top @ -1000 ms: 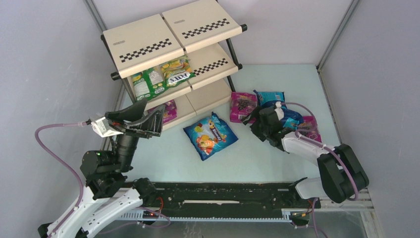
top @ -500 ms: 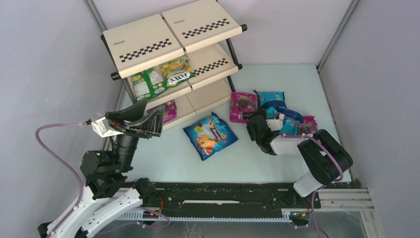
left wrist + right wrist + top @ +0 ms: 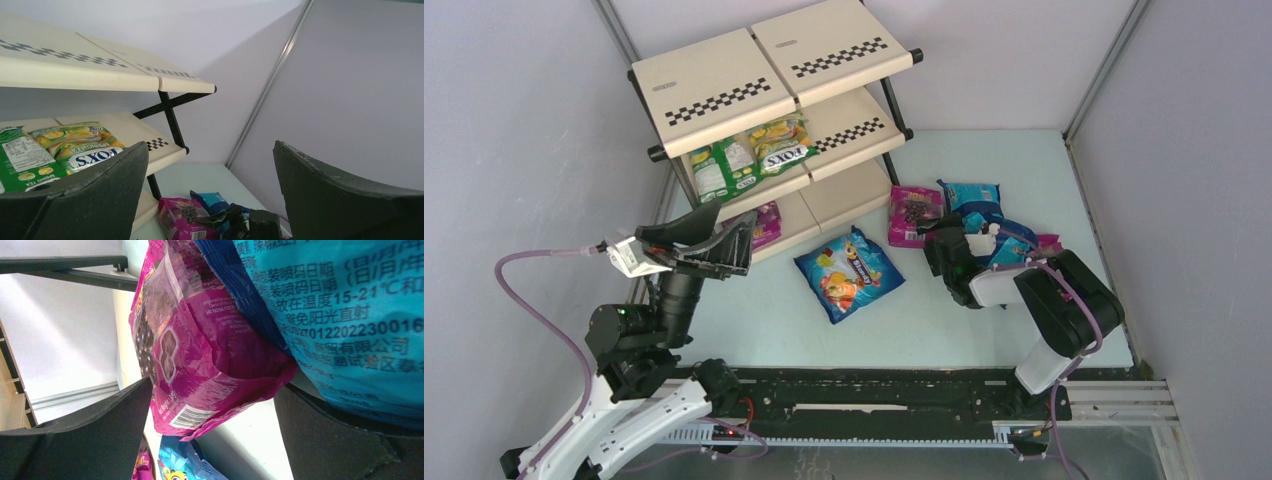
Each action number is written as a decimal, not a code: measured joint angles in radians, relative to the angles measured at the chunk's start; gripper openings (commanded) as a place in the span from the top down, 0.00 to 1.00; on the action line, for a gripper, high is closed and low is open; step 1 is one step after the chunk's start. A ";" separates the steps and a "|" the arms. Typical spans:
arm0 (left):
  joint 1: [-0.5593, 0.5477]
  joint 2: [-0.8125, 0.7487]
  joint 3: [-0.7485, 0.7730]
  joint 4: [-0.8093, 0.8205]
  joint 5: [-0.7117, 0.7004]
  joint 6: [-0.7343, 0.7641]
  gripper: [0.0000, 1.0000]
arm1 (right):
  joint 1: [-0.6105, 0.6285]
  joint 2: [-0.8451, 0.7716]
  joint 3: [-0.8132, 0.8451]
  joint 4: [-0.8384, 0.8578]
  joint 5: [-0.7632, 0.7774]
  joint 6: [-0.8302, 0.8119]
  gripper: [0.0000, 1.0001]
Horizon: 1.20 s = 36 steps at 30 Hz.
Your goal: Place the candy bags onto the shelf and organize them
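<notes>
Shelf [image 3: 774, 90] far-left, with green-yellow bags [image 3: 744, 155] on its middle tier. Blue fruit-print bag [image 3: 849, 272] flat on table, set diagonally, one corner toward shelf. Magenta berry bag [image 3: 914, 215] runs roughly near-to-far, near end between spread jaws of right gripper [image 3: 934, 240], unclamped. Left gripper [image 3: 732, 232] agape, empty.

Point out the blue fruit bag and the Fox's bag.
blue fruit bag [image 3: 849, 272]: top external view, centre of its printed face.
Fox's bag [image 3: 780, 145]: top external view, middle of the pouch.
</notes>
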 measured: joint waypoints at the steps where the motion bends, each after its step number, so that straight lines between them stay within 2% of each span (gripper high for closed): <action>1: 0.000 0.000 0.000 0.000 0.000 0.000 0.00 | 0.000 0.000 -0.005 0.010 -0.001 0.001 0.01; 10: -0.002 0.000 0.000 0.000 0.000 0.000 0.00 | -0.022 -0.006 -0.029 0.050 -0.015 0.016 0.02; 24: -0.003 0.000 0.000 0.001 0.000 0.000 0.00 | -0.061 -0.073 -0.019 -0.102 -0.005 0.060 0.02; 29: -0.003 0.000 0.000 0.002 0.001 0.000 0.00 | -0.061 -0.034 -0.006 -0.082 -0.001 0.065 0.09; 32: -0.003 0.000 0.000 0.002 0.000 0.000 0.00 | -0.061 -0.002 -0.005 -0.040 -0.002 0.063 0.20; 36: -0.003 0.000 0.000 0.002 0.000 0.000 0.00 | -0.063 0.032 -0.005 0.004 -0.005 0.064 0.30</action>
